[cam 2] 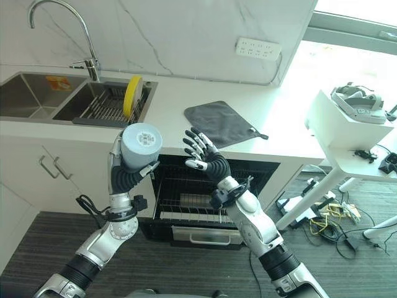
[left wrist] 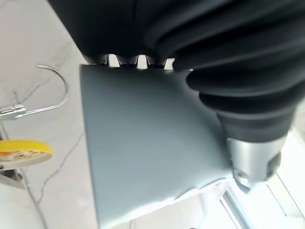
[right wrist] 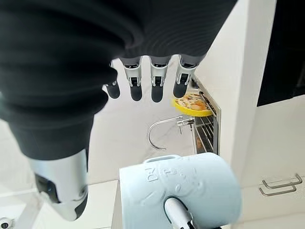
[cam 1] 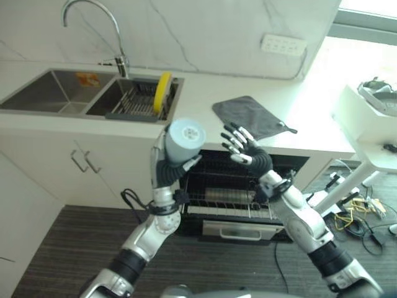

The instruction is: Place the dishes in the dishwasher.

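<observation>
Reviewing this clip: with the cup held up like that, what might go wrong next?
The left robot hand holds the pale blue cup high above the open dishwasher; a slip would drop it onto the rack. The open right robot hand is raised close beside the cup and may knock it. A yellow plate still stands in the sink rack.

We note two silver-grey arms with black segments near the elbows — each wrist under a dark ribbed cover. Left hand [cam 1: 175, 162] and right hand [cam 1: 247, 148]: silver fingers [right wrist: 157, 80], dark tips.
</observation>
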Available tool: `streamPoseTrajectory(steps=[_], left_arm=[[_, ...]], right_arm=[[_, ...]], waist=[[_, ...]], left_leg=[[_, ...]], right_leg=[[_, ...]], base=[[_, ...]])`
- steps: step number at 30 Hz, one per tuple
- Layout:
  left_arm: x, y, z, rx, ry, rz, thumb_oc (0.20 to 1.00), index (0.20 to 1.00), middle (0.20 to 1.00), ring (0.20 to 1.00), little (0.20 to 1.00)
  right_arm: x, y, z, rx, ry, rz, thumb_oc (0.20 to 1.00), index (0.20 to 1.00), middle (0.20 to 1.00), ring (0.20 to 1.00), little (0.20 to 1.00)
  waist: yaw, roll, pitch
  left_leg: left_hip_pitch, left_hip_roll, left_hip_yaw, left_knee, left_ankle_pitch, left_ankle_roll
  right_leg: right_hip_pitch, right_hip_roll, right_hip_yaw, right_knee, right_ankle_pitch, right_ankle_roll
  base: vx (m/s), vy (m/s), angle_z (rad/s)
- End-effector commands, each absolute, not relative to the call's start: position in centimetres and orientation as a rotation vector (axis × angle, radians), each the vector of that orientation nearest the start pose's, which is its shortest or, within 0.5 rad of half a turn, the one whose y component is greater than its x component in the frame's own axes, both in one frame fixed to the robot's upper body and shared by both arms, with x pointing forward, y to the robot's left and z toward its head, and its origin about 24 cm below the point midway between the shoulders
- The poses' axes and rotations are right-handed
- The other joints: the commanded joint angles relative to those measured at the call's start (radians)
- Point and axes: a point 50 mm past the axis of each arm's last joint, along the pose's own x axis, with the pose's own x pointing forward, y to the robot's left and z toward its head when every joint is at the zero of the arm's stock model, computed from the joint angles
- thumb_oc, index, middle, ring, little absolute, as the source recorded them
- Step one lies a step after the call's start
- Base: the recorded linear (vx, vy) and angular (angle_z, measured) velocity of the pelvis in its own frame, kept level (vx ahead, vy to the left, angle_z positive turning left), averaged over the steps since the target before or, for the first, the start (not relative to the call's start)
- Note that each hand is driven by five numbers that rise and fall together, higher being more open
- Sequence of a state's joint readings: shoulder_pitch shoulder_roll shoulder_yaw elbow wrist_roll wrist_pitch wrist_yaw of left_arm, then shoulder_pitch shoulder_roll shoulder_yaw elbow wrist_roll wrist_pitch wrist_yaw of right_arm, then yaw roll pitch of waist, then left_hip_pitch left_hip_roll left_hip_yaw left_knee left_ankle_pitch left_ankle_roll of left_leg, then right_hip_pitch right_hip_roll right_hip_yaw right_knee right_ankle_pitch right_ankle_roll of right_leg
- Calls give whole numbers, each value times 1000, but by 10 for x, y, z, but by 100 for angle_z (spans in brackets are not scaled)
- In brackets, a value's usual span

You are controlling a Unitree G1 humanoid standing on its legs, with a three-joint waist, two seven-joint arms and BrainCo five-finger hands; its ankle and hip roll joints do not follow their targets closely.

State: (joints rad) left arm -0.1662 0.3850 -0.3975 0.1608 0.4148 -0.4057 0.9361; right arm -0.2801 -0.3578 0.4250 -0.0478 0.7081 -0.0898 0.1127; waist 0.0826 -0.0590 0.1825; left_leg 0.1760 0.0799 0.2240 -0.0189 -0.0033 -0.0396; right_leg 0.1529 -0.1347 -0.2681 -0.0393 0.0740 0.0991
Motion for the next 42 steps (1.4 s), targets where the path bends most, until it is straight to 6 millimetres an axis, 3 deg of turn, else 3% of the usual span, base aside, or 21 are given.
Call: streamPoseTrajectory(steps=[1,7,16,30,42], left_arm=[[261,127,112,459,-853,244,200,200,200,200,200],[260,121,110,462,-828,202,200,200,200,200,200],[263,109,106,439,-758,118,200,200,200,200,200],[264,96,102,359,-678,71,200,200,200,200,200],[265,86,104,345,-663,9,200,200,200,200,200]], right_arm=[[282,-77,144,264,-326,668,1000,1000,1000,1000,1000],[286,-70,150,123,-384,624,1000,1000,1000,1000,1000],[291,-59,155,68,-401,611,1000,1000,1000,1000,1000],[293,-40,155,67,-365,664,1000,1000,1000,1000,1000],[288,-27,140,81,-275,717,1000,1000,1000,1000,1000]], waist=[[20,-17,7],[31,-16,11],[38,-10,17],[39,-2,23],[37,3,18]], left_leg=[[-7,-12,-4,106,-100,1],[-12,-17,-11,127,-112,5],[-14,-24,-20,140,-118,8],[-11,-27,-18,144,-117,5],[-2,-29,-13,133,-110,8]], right_leg=[[35,-68,-31,51,-59,57],[37,-72,-28,56,-63,54],[39,-77,-28,65,-67,53],[44,-78,-29,67,-75,46],[49,-80,-32,66,-76,46]], base=[[35,13,1],[40,7,9],[8,-2,0],[0,0,0],[0,0,0]])
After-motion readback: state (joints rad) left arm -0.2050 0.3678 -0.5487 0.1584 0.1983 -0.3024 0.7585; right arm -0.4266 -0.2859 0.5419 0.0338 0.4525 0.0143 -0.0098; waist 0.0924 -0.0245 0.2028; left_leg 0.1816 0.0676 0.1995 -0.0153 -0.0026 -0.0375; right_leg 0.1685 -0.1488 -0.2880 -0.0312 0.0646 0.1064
